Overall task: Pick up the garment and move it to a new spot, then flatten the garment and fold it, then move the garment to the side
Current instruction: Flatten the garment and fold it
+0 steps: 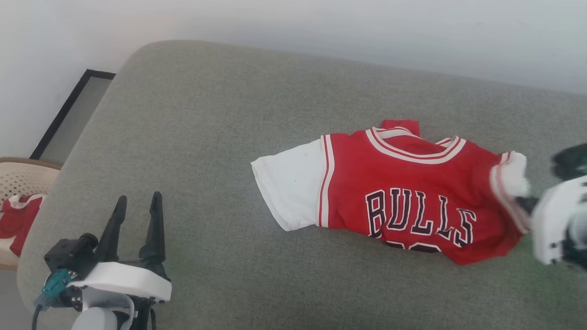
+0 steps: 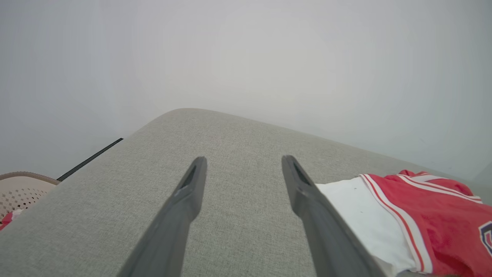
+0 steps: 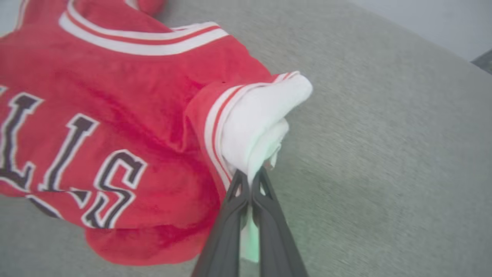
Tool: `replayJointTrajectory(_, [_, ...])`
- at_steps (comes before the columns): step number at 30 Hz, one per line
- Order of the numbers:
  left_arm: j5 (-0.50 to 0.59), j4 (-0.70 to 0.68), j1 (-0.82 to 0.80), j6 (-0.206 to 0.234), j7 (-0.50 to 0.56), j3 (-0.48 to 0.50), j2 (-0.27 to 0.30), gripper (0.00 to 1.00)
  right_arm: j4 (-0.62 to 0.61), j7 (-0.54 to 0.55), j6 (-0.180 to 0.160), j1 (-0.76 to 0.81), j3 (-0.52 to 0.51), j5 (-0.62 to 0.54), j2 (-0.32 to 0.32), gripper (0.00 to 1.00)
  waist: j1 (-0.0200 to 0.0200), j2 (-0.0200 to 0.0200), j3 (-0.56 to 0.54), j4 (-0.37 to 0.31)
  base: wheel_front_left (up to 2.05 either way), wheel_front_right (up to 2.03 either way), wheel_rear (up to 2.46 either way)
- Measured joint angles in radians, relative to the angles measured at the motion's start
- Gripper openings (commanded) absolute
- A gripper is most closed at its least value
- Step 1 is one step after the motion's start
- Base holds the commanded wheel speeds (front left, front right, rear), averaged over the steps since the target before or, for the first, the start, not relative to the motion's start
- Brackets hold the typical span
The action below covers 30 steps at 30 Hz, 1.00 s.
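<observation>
Wrist footage shows right tool [image 3: 250, 175] pinching garment [image 3: 115, 115] by its sleeve [image 3: 261, 111], blurred from above; left tool [image 1: 139, 197] spread.

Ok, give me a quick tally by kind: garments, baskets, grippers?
Red-and-white garments: 2 (the garment on the grey cushion, a second garment in the beige basket)
Baskets: 1 (the beige basket)
Grippers: 2 (left gripper open, right gripper shut on the garment's white sleeve)
Total: 5

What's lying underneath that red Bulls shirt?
The shirt lies on a grey fabric cushion, which shows all around it. Anything directly beneath the shirt is covered, and its lower part also curls under, out of sight.
</observation>
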Motion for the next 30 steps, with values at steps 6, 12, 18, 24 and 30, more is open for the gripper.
replayJointTrajectory(6, [0.006,0.004,0.003,-0.004,0.000,-0.001,0.001,1.00,-0.153,0.008,0.000,0.000,0.161,0.009,0.063,0.00,-0.0001,0.0000,-0.010,-0.002,0.00,0.00,0.00])
replayJointTrajectory(12, [0.022,0.008,0.004,-0.004,0.000,-0.001,-0.002,1.00,-0.179,0.023,0.000,0.000,0.265,0.023,0.115,0.03,0.0000,0.0000,-0.013,0.002,0.00,0.00,0.00])
replayJointTrajectory(18, [0.023,0.010,0.006,-0.004,0.000,0.003,-0.007,1.00,-0.160,0.014,0.000,0.000,0.270,0.045,0.126,1.00,0.0000,0.0000,-0.017,0.001,0.00,0.00,0.00])
replayJointTrajectory(24, [0.023,-0.003,0.024,-0.005,0.000,0.021,-0.009,1.00,-0.198,0.011,0.000,0.019,0.211,0.051,0.097,1.00,0.0000,0.0000,-0.016,-0.012,0.00,0.00,0.00])
replayJointTrajectory(30, [0.024,-0.016,0.029,-0.005,0.000,0.033,-0.011,1.00,-0.260,0.029,0.000,0.051,0.122,0.039,0.073,1.00,0.0000,0.0000,-0.007,-0.027,0.00,0.00,0.00])
